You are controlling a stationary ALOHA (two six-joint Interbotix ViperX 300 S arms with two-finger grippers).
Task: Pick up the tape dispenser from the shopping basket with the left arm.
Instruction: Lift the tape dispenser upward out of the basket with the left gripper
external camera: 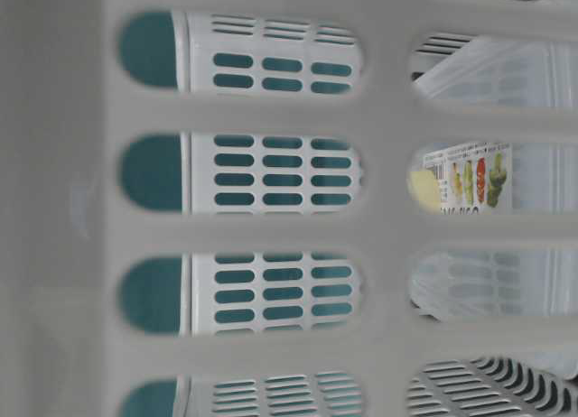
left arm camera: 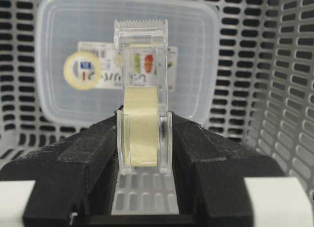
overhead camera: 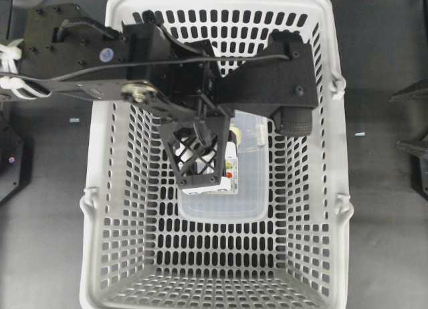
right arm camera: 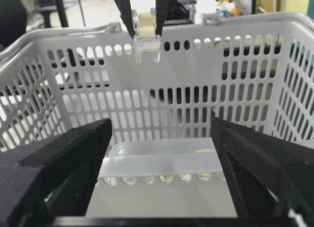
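A clear tape dispenser (left arm camera: 141, 84) with a pale yellow roll stands upright between the black fingers of my left gripper (left arm camera: 142, 126), which is shut on its sides. The right wrist view shows the same tape dispenser (right arm camera: 146, 38) hanging at about the height of the far rim of the light grey shopping basket (right arm camera: 245, 25). From overhead, the left arm reaches over the shopping basket (overhead camera: 100, 242), and the left gripper (overhead camera: 198, 155) hides most of the dispenser. My right gripper (right arm camera: 162, 133) stands open and holds nothing, facing the basket from outside.
A flat clear plastic box (left arm camera: 68, 35) with a printed label lies on the basket floor below the dispenser; overhead the clear box (overhead camera: 227, 205) sits mid-basket. Slotted basket walls (left arm camera: 284, 65) close in on all sides. Part of the right arm (overhead camera: 414, 145) rests at the right edge.
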